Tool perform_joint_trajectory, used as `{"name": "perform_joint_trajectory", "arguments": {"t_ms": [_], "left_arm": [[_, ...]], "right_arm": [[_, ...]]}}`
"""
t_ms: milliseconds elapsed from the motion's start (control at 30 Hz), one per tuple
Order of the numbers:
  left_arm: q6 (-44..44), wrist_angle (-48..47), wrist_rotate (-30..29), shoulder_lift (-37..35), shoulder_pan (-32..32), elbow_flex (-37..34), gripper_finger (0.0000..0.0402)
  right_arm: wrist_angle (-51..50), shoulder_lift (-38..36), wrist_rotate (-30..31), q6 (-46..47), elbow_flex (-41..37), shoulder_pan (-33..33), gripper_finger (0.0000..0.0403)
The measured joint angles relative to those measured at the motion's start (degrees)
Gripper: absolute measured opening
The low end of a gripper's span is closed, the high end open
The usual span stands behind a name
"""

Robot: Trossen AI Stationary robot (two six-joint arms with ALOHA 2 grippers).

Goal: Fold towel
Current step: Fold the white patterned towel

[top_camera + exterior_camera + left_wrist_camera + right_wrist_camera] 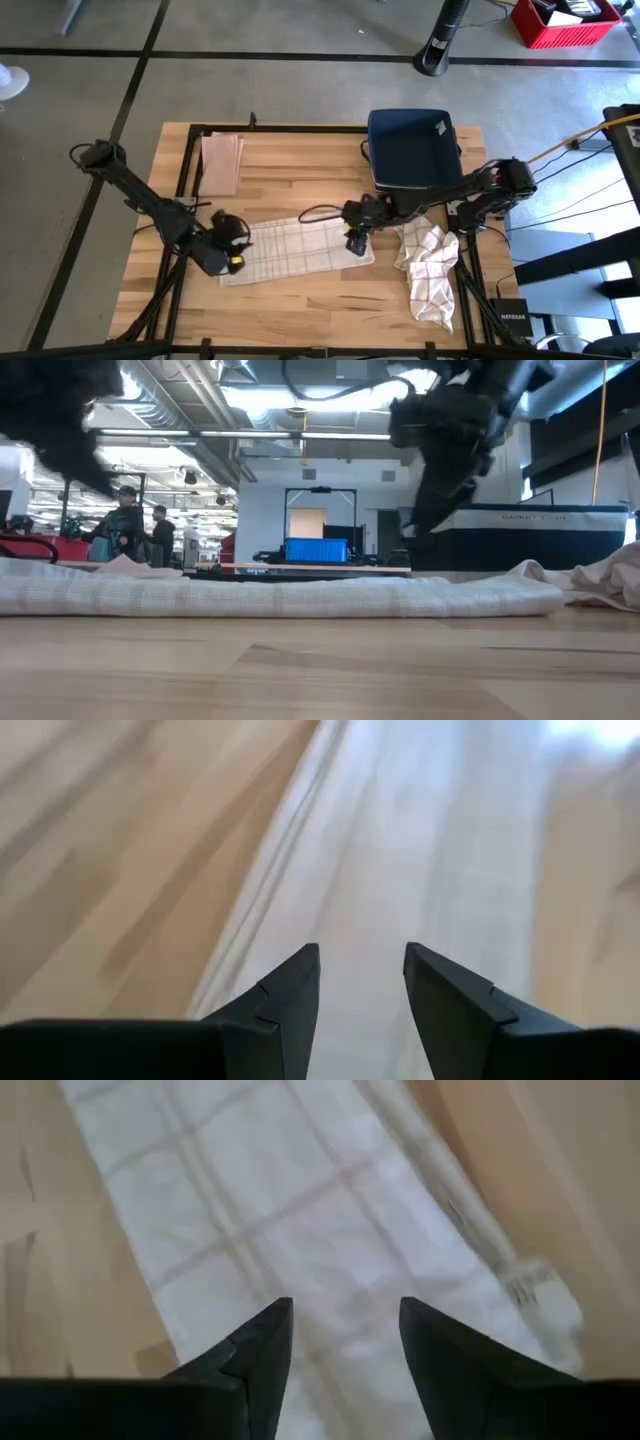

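A white towel with thin check lines [295, 250] lies flat on the wooden table as a long folded strip, also seen in the low view [280, 595]. My left gripper [228, 258] hovers over the strip's left end, open, with nothing between its fingers [362, 955]. Over the strip's right end hangs my right gripper [357, 243], likewise open and empty [345, 1308]. In the low view it stands well clear above the cloth [440, 470].
A crumpled checked towel [428, 270] lies at the table's right side. A dark blue bin [412, 148] stands at the far right. A folded pinkish cloth [220, 163] rests at the far left. Bare wood shows along the near edge [320, 310].
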Motion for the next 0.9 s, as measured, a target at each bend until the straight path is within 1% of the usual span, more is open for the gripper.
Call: {"name": "perform_joint_trajectory", "arguments": {"t_ms": [100,167,300,400,500,600,667,767,900], "left_arm": [[11.06,11.55,-0.74,1.81,2.87,0.01,0.014],[17.72,18.07,-0.22,3.81,5.06,0.01,0.014],[27.68,29.19,1.7,9.11,9.54,0.04,0.014],[32.42,35.04,4.58,13.96,12.5,0.06,0.014],[34.81,38.46,7.05,18.9,14.71,0.05,0.014],[34.46,39.65,7.35,23.17,15.52,0.05,0.014],[34.5,40.21,7.37,25.61,15.68,0.05,0.014],[34.57,40.28,7.38,28.34,15.67,0.05,0.014],[34.5,40.14,7.35,30.43,15.67,0.05,0.014]], "right_arm": [[-2.76,-3.2,0.83,7.24,-2.26,2.23,0.0186],[-1.86,-5.82,1.47,13.1,-4.86,4.07,0.0186],[3.27,-9.78,2.43,25.18,-12.68,6.89,0.0192],[9.63,-11.38,0.63,32.13,-18.47,7.83,0.0215],[13.65,-11.99,-0.71,37.13,-23.0,7.8,0.0247],[15.41,-12.41,0.24,40.31,-24.98,7.72,0.0274],[15.33,-12.38,1.71,42.16,-26.13,7.72,0.0285],[17.71,-11.84,4.09,44.73,-27.39,7.72,0.0288],[21.79,-11.75,6.13,47.8,-29.87,7.39,0.028]]}}
